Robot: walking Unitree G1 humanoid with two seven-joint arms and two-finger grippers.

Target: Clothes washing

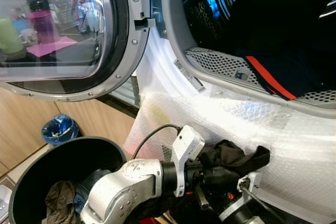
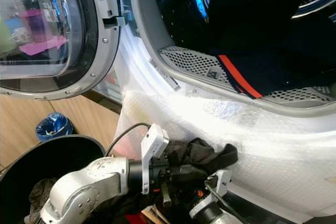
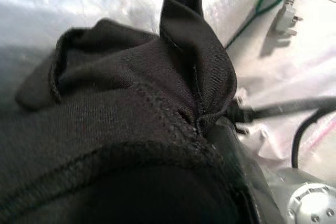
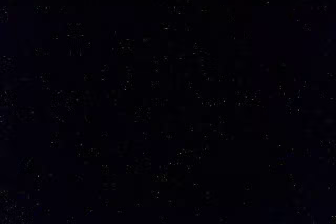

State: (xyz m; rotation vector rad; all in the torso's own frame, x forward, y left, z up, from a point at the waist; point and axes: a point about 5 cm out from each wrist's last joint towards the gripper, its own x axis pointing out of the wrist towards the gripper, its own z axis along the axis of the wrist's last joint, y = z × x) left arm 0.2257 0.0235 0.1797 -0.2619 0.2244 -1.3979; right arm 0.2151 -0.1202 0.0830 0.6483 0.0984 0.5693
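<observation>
- Left eye view puts the left tool [image 1: 220,174] low in front of the washing machine, closed on a dark garment [image 1: 233,158] that bunches over its fingers and trails below the drum opening [image 1: 252,30].
- Right tool [image 1: 247,187] sits just beside it under the same cloth; whether its fingers are open or closed cannot be told, and its wrist view is black.
- Risk: the hold looks to be on a fold near a seam, so the cloth could slip out during the lift to the drum, or part of it could snag on the right tool beneath.
- Risk: a loose end may drape over the door sill and the bubble wrap [image 1: 294,129] lining the machine front, leaving the piece half outside.
- Garment: black knit with stitched hems, soft and crumpled, one end sticking out towards the machine.
- Inside the drum lies dark clothing [image 1: 294,40] with a red stripe; more clothes wait in the black basket [image 1: 31,166] beside the open door [image 1: 68,30].
</observation>
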